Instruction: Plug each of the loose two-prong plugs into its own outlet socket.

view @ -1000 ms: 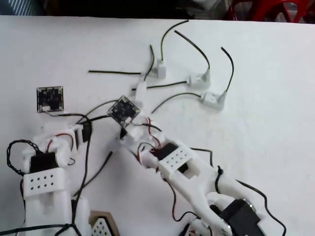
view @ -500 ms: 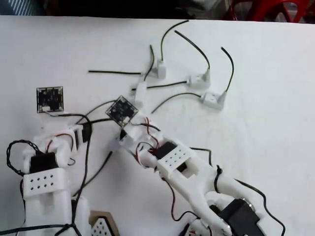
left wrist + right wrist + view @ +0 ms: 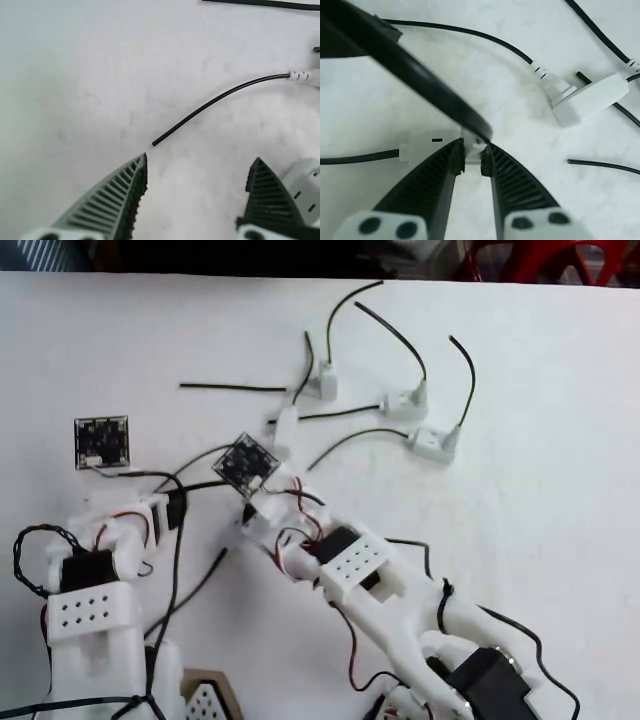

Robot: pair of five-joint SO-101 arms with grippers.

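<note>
My right gripper (image 3: 472,150) is shut on a small white two-prong plug (image 3: 427,146) whose black cord trails away over the table. From above, that gripper (image 3: 256,518) sits at the table's middle, a short way before a white outlet socket (image 3: 285,426). This socket (image 3: 592,97) lies flat with a corded plug (image 3: 552,87) at one end. Three more white sockets (image 3: 322,385), (image 3: 405,405), (image 3: 435,443) lie farther back, each with a black cord. My left gripper (image 3: 200,167) is open over bare table by a loose cord end (image 3: 155,143); from above it (image 3: 172,502) is at the near left.
A black square board (image 3: 100,440) lies at the left, and another (image 3: 247,464) sits just beyond my right gripper. A thick black cable (image 3: 420,85) crosses in front of the right wrist camera. Loose black cords (image 3: 230,388) lie across the far middle of the table.
My right gripper has edged slightly farther away and left with the plug. The left arm has not moved.
</note>
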